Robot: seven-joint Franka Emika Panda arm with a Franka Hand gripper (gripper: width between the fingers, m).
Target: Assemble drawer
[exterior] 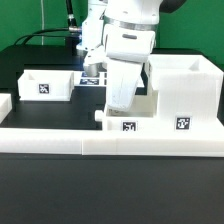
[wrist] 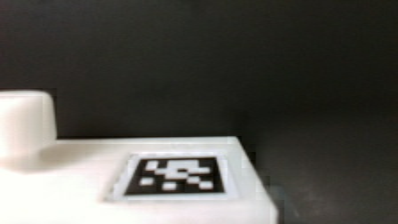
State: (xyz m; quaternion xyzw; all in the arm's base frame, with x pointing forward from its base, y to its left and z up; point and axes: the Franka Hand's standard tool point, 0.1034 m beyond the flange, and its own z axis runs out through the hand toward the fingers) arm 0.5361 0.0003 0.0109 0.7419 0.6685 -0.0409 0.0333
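Note:
The large boxy housing (exterior: 185, 90) stands at the exterior view's right, with a tag on its front. One small open-top tray (exterior: 48, 86) sits at the left. The second small tray (exterior: 143, 122) sits against the housing's left side, with a tag on its front and a small knob (exterior: 98, 117). My gripper (exterior: 118, 108) reaches down onto this second tray. Its fingers are hidden there, so I cannot tell whether they are open or shut. The wrist view shows a white tagged face (wrist: 178, 175) and a white knob (wrist: 22, 125) close up, with no fingers in it.
The long low white border wall (exterior: 60, 138) runs along the front of the parts. The marker board (exterior: 92, 82) lies behind, between the left tray and the arm. The table is black (exterior: 100, 190). Cables hang at the back.

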